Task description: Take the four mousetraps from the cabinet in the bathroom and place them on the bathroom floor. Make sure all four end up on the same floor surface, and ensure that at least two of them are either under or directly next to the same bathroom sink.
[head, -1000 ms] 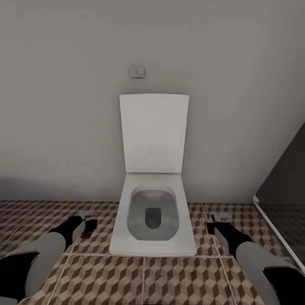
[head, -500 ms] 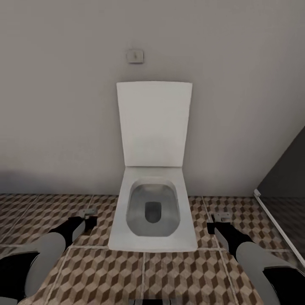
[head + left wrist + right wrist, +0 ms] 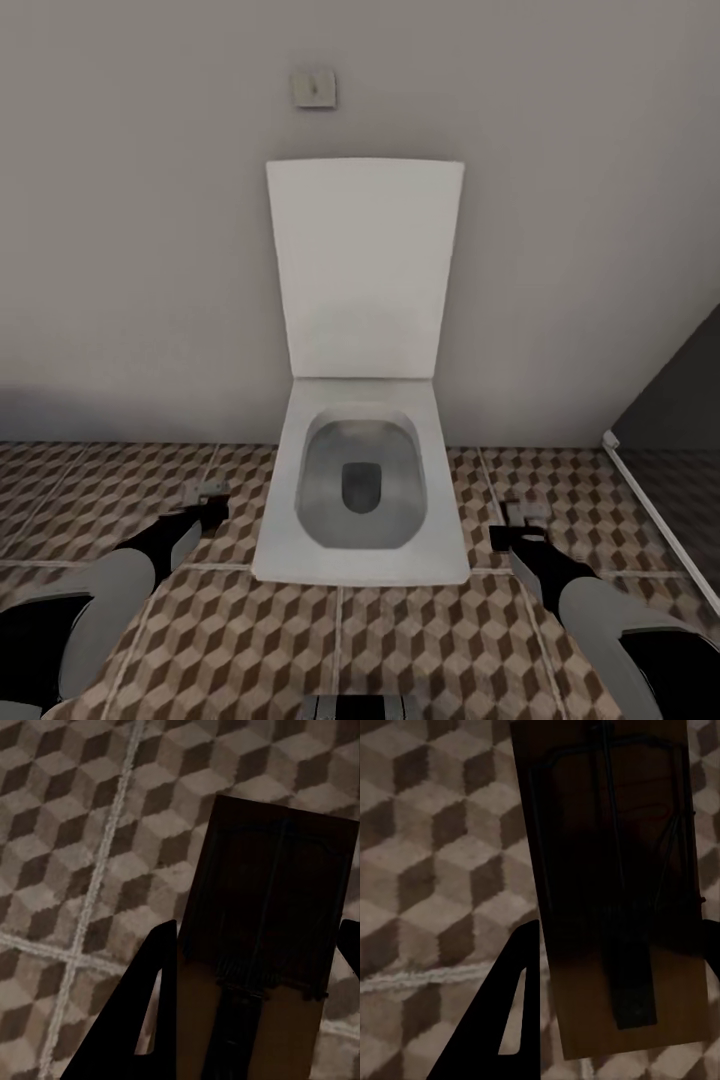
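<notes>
Two mousetraps, left [image 3: 266,937] and right [image 3: 615,885], pinched lengthwise in each end effector above bathroom floor [image 3: 240,640].

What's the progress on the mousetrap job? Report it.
Done: nothing visibly placed; no trap lies on the bathroom floor around the toilet.
In hand: the left gripper holds one mousetrap; the right gripper holds another mousetrap.
Left: set both down on the tiles by the sink, then handle the other two.

I face a white toilet [image 3: 362,480], lid up against the far wall, my two arms low over the bathroom floor [image 3: 240,640] either side.
</notes>
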You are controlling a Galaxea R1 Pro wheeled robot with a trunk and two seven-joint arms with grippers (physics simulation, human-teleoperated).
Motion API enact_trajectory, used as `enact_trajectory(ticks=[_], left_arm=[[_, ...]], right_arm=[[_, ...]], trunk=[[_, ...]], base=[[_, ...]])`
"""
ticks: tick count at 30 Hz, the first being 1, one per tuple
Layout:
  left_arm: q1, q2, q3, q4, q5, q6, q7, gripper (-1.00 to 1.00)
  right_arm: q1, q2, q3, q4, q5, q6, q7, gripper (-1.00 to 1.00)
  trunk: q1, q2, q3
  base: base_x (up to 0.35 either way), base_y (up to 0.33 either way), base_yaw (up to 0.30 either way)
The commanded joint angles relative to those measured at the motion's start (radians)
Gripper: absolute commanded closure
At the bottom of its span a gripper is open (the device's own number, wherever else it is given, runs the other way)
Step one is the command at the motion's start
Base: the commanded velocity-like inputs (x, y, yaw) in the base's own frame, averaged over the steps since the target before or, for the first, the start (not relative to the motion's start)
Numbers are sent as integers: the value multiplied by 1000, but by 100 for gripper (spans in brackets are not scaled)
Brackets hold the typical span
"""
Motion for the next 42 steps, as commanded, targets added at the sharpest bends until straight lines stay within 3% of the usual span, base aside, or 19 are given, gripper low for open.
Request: enact_trajectory(ticks=[1, 10, 16, 24, 31, 42], left_arm=[[0, 0, 6, -1, 3, -3, 1, 100], [0, 1, 6, 3, 5, -76, 11, 100], [0, 1, 6, 24, 9, -168, 76, 100], [0, -1, 6, 29, 10, -192, 93, 100], [0, -2, 6, 38, 13, -252, 94, 100], [0, -1, 7, 43, 13, -266, 94, 100]], right_arm=[[0, 0, 9, 4, -9, -8, -4, 100], [0, 0, 9, 31, -8, -67, -3, 100], [0, 1, 9, 32, -9, -70, -2, 100], [1, 1, 9, 32, -9, -69, -2, 100], [1, 1, 9, 33, -10, -69, -2, 100], [0, 1, 9, 32, -10, -69, -2, 100]], trunk=[[0, -1, -5], [4, -3, -39], [7, -4, -63], [11, -6, -94], [14, -8, -121], [19, -10, -163]], base=[[0, 0, 0], [0, 0, 0], [0, 0, 0], [0, 0, 0], [0, 0, 0], [0, 0, 0]])
